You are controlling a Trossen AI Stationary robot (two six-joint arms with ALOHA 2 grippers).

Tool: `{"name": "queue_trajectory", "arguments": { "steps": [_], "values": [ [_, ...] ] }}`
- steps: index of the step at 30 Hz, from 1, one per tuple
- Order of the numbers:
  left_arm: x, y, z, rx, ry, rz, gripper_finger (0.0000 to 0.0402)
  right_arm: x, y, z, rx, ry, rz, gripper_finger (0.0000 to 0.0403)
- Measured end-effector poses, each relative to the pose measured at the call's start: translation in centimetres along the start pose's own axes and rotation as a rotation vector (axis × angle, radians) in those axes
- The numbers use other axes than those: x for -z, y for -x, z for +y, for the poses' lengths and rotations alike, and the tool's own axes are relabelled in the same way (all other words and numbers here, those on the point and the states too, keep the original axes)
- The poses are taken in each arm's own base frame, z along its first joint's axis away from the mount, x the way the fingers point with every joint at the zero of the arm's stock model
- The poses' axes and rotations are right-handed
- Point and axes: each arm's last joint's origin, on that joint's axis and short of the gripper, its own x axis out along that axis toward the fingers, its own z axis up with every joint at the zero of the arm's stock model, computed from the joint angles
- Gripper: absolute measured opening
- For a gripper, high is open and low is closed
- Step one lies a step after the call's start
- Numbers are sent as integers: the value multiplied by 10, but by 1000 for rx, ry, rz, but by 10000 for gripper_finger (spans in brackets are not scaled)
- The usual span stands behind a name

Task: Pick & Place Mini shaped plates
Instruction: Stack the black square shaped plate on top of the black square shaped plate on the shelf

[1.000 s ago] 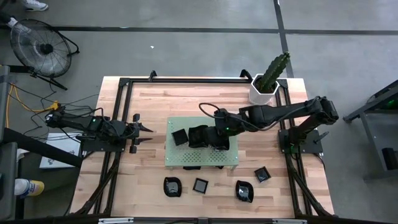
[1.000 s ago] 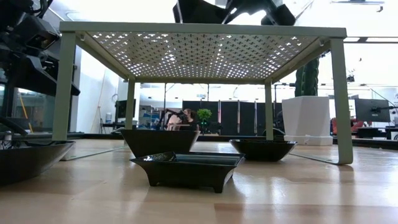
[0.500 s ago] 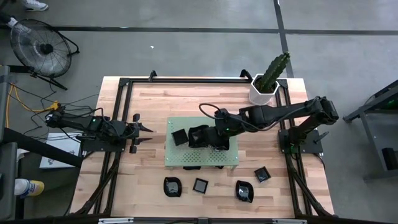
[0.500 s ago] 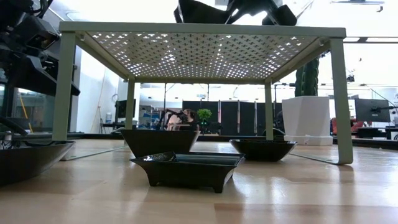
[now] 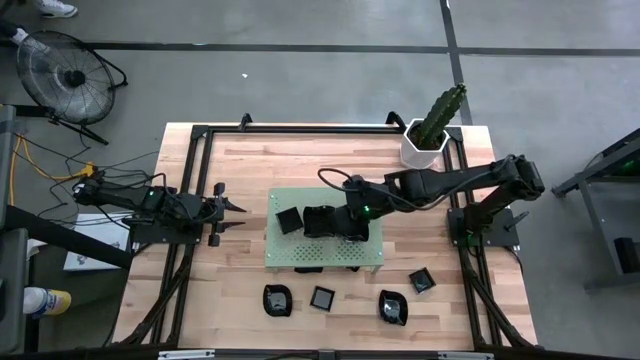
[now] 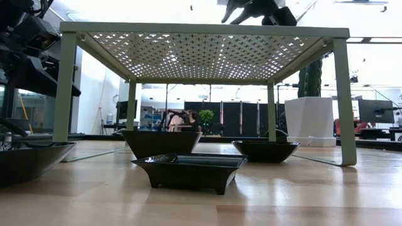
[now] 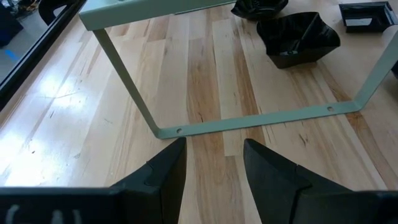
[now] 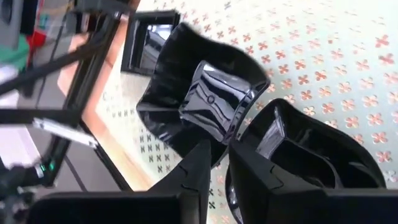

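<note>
Three black mini plates (image 5: 318, 221) are set side by side on the green perforated board (image 5: 290, 253), a petal-edged one in the middle. Four more plates (image 5: 322, 297) are placed on the table (image 5: 250, 170) in front of the board. The right gripper (image 5: 332, 222) is positioned over the petal-edged plate, fingers (image 8: 198, 165) slightly parted at its rim, with no grasp visible. The left gripper (image 5: 232, 216) is held apart from the board's left side, fingers spread, nothing grasped.

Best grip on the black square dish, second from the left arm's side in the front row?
Likely top-down: pinch one straight raised wall of the small glossy black square dish, one finger inside. It sits upright, open side up.
</note>
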Motion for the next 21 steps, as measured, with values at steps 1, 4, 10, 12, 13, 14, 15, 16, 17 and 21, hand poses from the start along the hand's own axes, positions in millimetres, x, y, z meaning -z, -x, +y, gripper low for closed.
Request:
{"name": "queue_trajectory", "arguments": {
  "steps": [1,4,10,12,13,14,15,16,17,21],
  "values": [
    [0,0,0,0,0,0,156,0,0,0,-3,25,5,56],
    [0,0,0,0,0,0,156,1,5,1,-33,100,35,57],
    [0,0,0,0,0,0,156,9,37,-4,-34,211,67,48],
    [0,0,0,0,0,0,156,16,50,-11,36,244,59,44],
    [0,0,0,0,0,0,156,21,57,-16,87,263,53,42],
    [0,0,0,0,0,0,156,26,65,-21,143,285,45,41],
    [0,0,0,0,0,0,156,31,72,-26,209,309,38,39],
    [0,0,0,0,0,0,156,37,78,-32,276,331,29,37],
    [0,0,0,0,0,0,156,43,83,-36,337,348,22,36],
    [0,0,0,-1,0,0,156,66,94,-45,487,382,17,36]
  ]
}}
